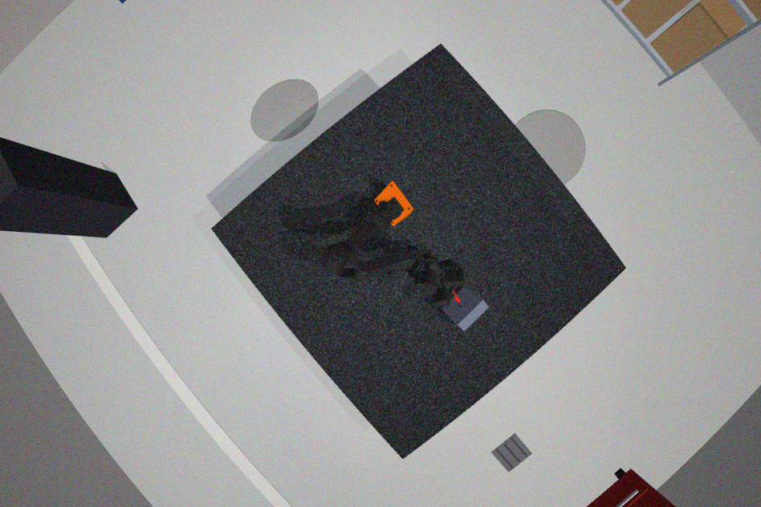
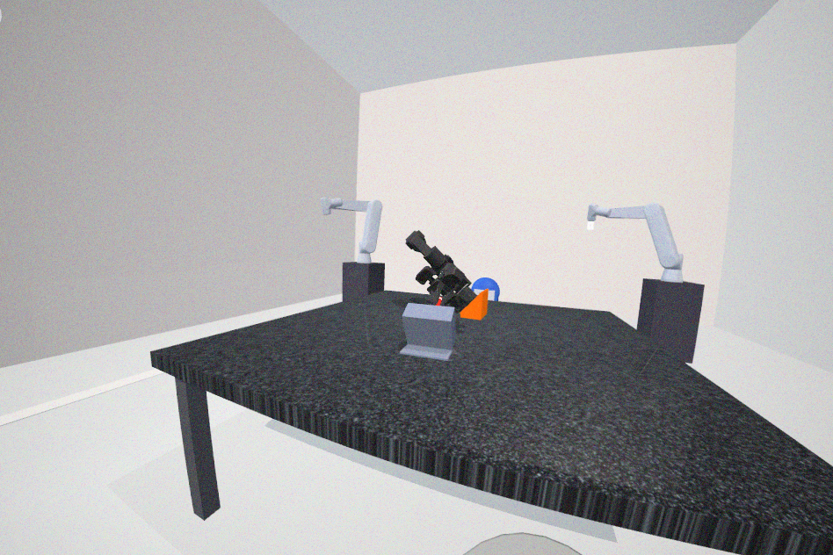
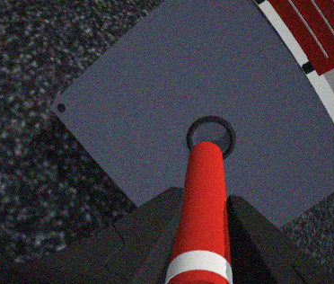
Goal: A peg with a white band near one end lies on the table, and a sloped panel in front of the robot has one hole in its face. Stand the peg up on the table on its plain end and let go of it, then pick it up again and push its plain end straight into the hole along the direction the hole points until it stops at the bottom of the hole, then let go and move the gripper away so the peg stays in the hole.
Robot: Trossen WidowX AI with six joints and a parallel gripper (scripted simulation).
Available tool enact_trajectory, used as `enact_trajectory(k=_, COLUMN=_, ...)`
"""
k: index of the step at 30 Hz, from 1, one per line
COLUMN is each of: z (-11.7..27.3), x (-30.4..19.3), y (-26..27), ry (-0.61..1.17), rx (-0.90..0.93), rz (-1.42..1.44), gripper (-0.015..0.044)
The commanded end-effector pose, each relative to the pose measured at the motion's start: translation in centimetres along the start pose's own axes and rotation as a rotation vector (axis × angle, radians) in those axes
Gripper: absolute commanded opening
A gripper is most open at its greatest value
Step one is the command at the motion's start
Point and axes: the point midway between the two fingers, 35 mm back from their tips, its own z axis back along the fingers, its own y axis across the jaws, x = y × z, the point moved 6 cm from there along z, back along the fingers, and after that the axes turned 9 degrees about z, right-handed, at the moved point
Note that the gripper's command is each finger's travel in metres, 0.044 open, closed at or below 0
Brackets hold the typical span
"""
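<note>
Red peg [image 1: 456,297] [image 2: 439,300] [image 3: 205,193] clamped in our gripper [image 1: 447,294] [image 3: 203,204], plain end over the near rim of the hole [image 3: 233,138] in the sloped panel [image 1: 466,309] [image 2: 429,327] [image 3: 158,90]. We judge standing and re-grasp done; insertion, release, retreat left. Contact unclear.

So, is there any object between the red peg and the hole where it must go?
Nothing visible blocks it: the red peg's plain end overlaps the hole's dark rim in the wrist view.
</note>
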Motion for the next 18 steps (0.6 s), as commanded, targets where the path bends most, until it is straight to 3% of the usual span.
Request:
enact_trajectory(k=1, z=-0.65, x=0.02, y=-0.13, ry=-0.004, rx=-0.007, rz=0.001, gripper=0.0)
enact_trajectory(k=18, z=-0.95, x=-0.03, y=0.05, ry=0.0, rx=-0.001, rz=0.0, gripper=0.0)
